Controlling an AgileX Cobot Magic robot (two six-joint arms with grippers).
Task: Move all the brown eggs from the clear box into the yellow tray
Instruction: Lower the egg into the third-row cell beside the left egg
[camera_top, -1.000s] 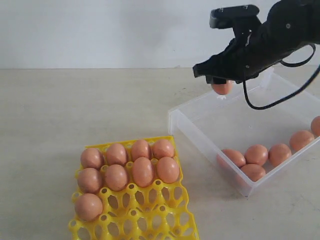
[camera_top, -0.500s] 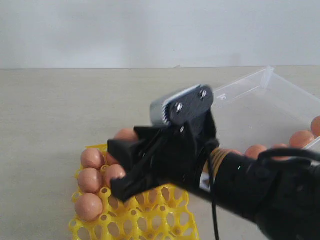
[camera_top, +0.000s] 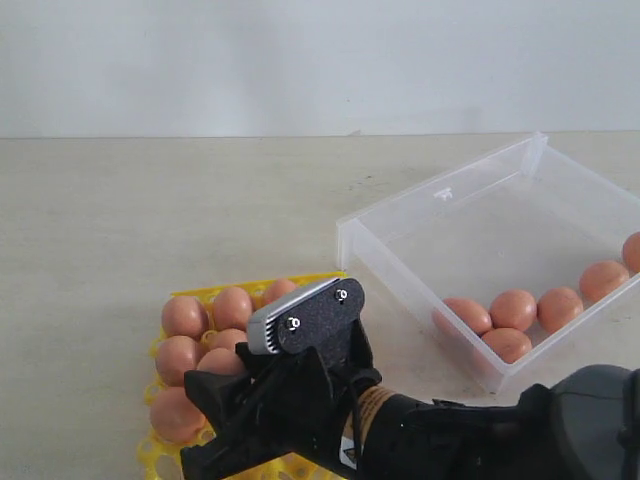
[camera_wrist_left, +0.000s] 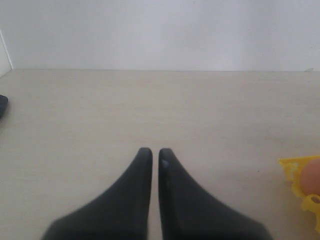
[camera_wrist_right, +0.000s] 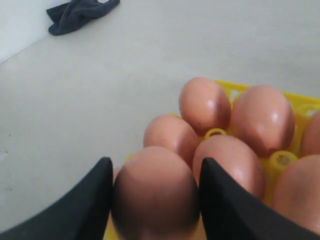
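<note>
Risk: brown egg was pinched by right gripper above yellow tray.
Shell could have been cracked if lowered onto seated eggs just beside it; left gripper was pressed together.

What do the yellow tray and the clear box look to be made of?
Yellow tray: apparently moulded plastic, slightly glossy, uniform bright colour, rounded pegs between cups. Clear box: likely rigid transparent plastic; the table shows through its thin walls.

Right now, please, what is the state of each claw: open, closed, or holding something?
Left claw: closed, holding nothing.
Right claw: closed on a brown egg.
</note>
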